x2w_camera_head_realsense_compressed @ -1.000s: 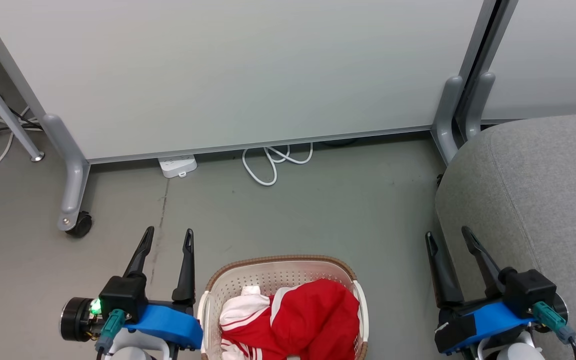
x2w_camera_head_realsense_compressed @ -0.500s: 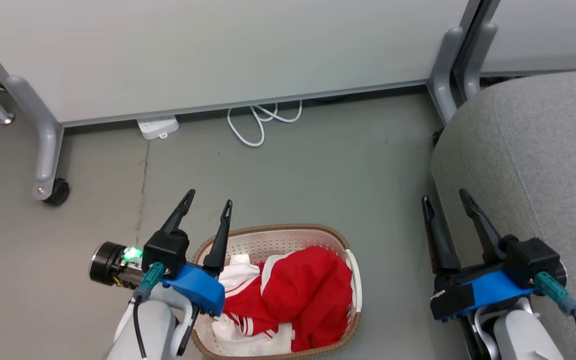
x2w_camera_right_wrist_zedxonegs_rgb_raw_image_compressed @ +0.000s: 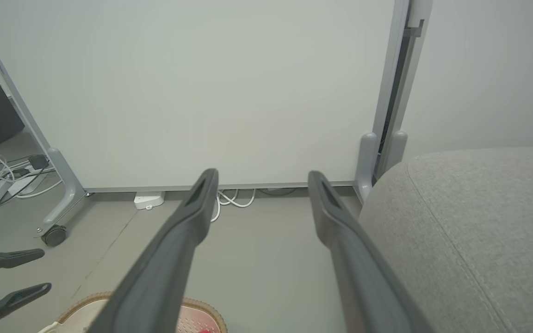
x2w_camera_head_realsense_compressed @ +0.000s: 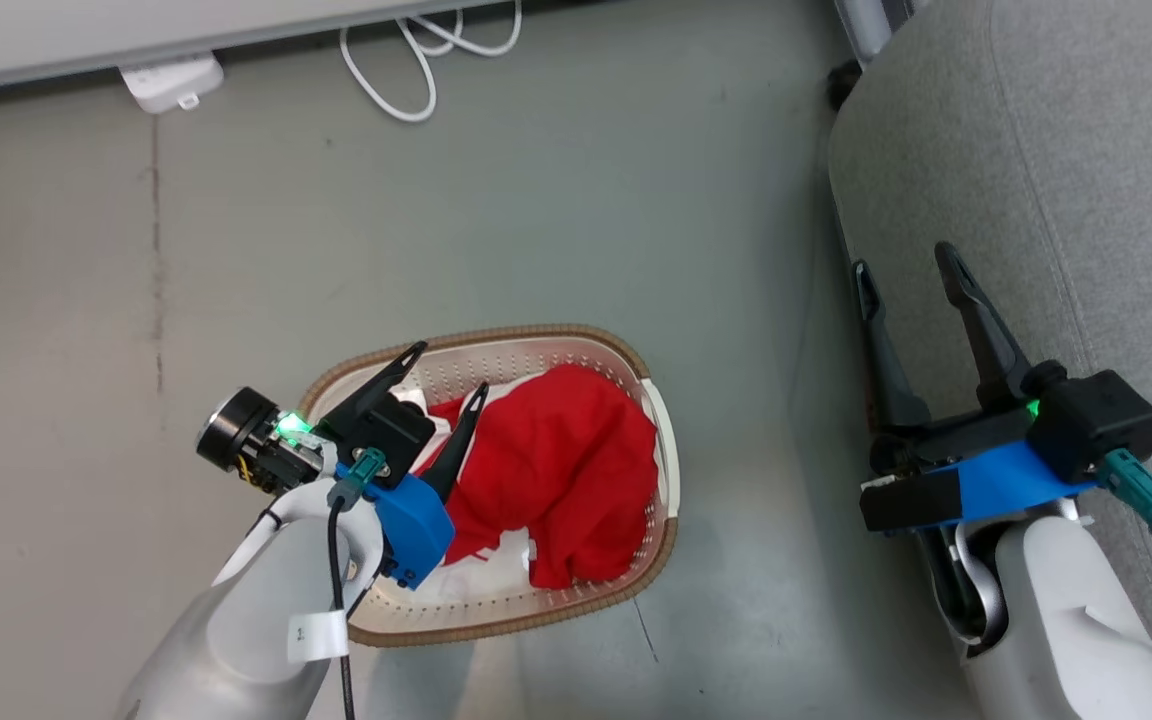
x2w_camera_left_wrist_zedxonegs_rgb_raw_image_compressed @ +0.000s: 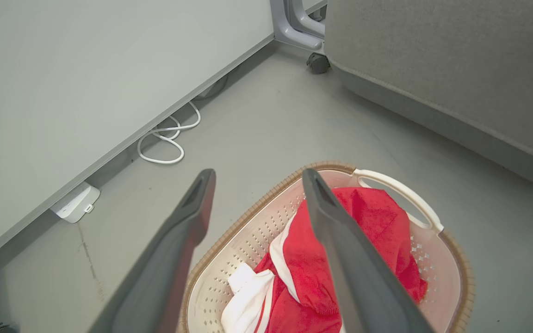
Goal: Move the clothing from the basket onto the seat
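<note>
Clothing [x2w_camera_head_realsense_compressed: 556,450] lay heaped in the basket [x2w_camera_head_realsense_compressed: 496,338], red folds uppermost and white panels showing at the heap's left and near edges. As far as we could see, none of it had reached the seat [x2w_camera_head_realsense_compressed: 1036,150]. The basket stood on the floor [x2w_camera_head_realsense_compressed: 536,200] to the left of the seat, with a strip of bare floor between them. Our left gripper [x2w_camera_head_realsense_compressed: 450,368] hung over the left part of the basket with its two fingers spread and nothing between them. In the left wrist view one finger crossed in front of the red fabric, but we could not tell whether it touched the cloth. Our right gripper [x2w_camera_head_realsense_compressed: 902,259] was poised by the seat's left edge, its fingers also spread and empty. We judged the task to be at its very start: the left arm was placed for a first grasp, and that grasp was not yet made. What remained was to close on the fabric, lift it free of the rim, carry it across and let it go on the seat, then do the same for whatever stayed behind. We could not tell how many garments made up the heap.
</note>
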### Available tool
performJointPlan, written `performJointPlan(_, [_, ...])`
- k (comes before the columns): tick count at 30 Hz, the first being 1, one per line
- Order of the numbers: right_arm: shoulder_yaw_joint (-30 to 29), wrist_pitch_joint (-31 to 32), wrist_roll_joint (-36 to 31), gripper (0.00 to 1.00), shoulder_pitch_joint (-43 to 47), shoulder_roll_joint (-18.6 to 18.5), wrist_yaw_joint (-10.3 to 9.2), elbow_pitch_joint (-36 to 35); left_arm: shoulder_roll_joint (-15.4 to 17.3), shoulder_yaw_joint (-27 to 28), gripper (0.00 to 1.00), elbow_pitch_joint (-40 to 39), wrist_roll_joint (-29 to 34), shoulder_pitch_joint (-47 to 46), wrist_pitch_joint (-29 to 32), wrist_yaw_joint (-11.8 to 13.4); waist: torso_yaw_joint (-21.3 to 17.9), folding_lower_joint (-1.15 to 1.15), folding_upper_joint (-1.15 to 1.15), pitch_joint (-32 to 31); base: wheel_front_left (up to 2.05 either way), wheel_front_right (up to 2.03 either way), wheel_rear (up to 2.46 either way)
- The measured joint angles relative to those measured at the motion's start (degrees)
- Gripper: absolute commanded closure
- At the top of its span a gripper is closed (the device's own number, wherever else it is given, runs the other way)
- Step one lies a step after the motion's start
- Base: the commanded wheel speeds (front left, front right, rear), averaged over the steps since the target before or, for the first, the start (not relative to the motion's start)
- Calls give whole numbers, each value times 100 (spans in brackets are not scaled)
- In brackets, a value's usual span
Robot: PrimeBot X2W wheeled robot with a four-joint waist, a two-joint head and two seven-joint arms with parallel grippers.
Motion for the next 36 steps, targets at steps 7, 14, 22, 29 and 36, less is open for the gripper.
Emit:
performJointPlan(7, [-25, 0, -71, 0, -368, -1, 0, -187, 145, -988, 0, 891, -132, -704, 1, 0, -192, 0, 0, 778, 0, 0, 0])
performJointPlan(14, [4, 0, -113, 0, -711, -2, 0, -350, 203, -2000, 0, 1881, -267, -1351, 0, -1, -339, 0, 0, 1546, 0, 0, 0])
performJointPlan(22, [-23, 0, -141, 0, -992, -2, 0, -549, 285, -2932, 0, 2603, -457, -1878, 225, -1, -518, 0, 0, 2292, 0, 0, 0])
performJointPlan(29, [-62, 0, -157, 0, -1157, -2, 0, -731, 444, -3532, 0, 2798, -631, -2288, 590, -1, -659, 0, 0, 2833, 0, 0, 0])
performJointPlan(36, [-145, 0, -137, 0, -1180, -3, 0, -901, 583, -3758, 0, 2880, -744, -2622, 906, -1, -797, 0, 0, 3280, 0, 0, 0])
